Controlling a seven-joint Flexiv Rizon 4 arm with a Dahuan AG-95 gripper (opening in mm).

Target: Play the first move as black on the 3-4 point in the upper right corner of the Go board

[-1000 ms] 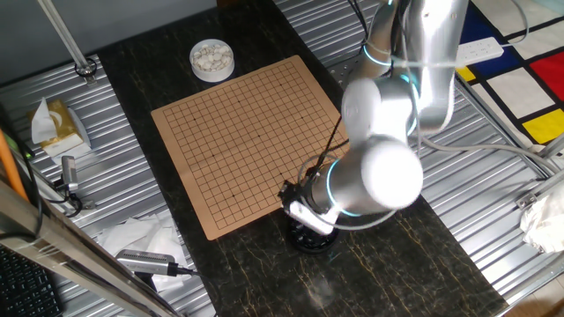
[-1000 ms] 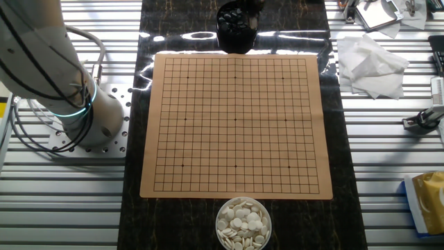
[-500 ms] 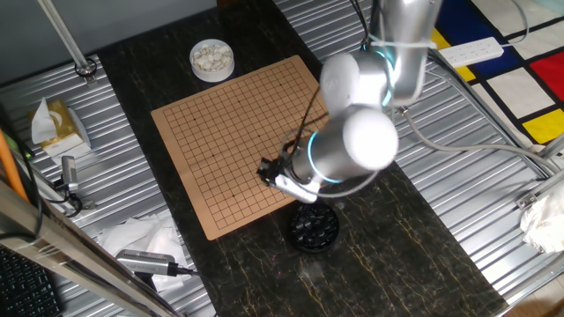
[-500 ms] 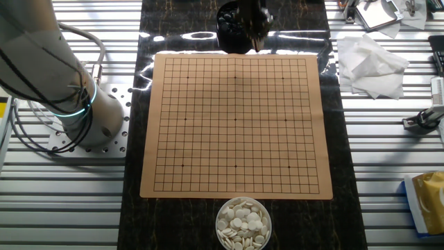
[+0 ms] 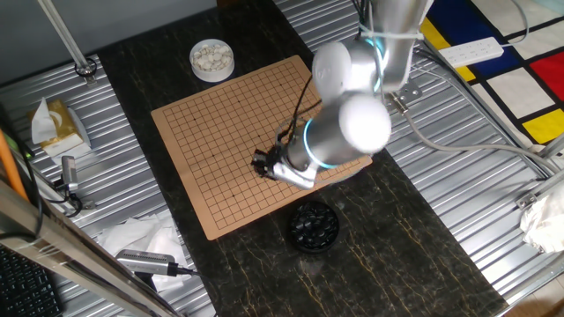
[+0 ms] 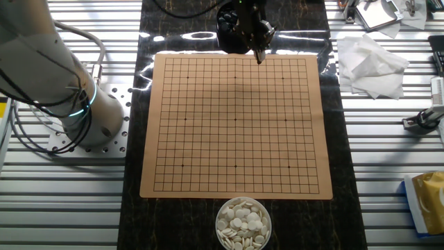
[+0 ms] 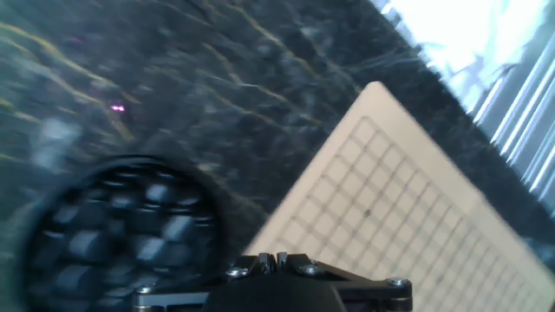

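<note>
go board (image 6: 236,139): bare, with no stone on any crossing in either fixed view. it lies flat on the dark marbled table.

arm (image 5: 352,123): reaches across the board's edge on the side of the black bowl (image 5: 315,226), which is full of dark stones. the bowl of white stones (image 6: 243,222) sits at the opposite edge, well apart.

gripper (image 6: 259,59): hangs over the board's edge line just beside the black bowl, fingers pointing down and above the surface. the hand view is blurred and shows the gripper's fingers, closed together, at the bottom edge, besides the black bowl, the board and the table, but i cannot tell whether anything sits between them.

black stone: not visible in any view. judged to be pinched at the fingertips if the pick worked, but unconfirmed.

3-4 point (image 6: 291,78): taking upper right as that fixed view shows it, i judge it to be the crossing one step outward from the corner star dot (image 6: 282,78). the sister crossing one step toward the edge would also qualify.

step in hand: carry to the corner. notes for doing it well:
- travel level above the board
- centre over the crossing, not the star dot
- descend straight
- let go only at contact, so the glossy stone does not skid off the lines
</note>
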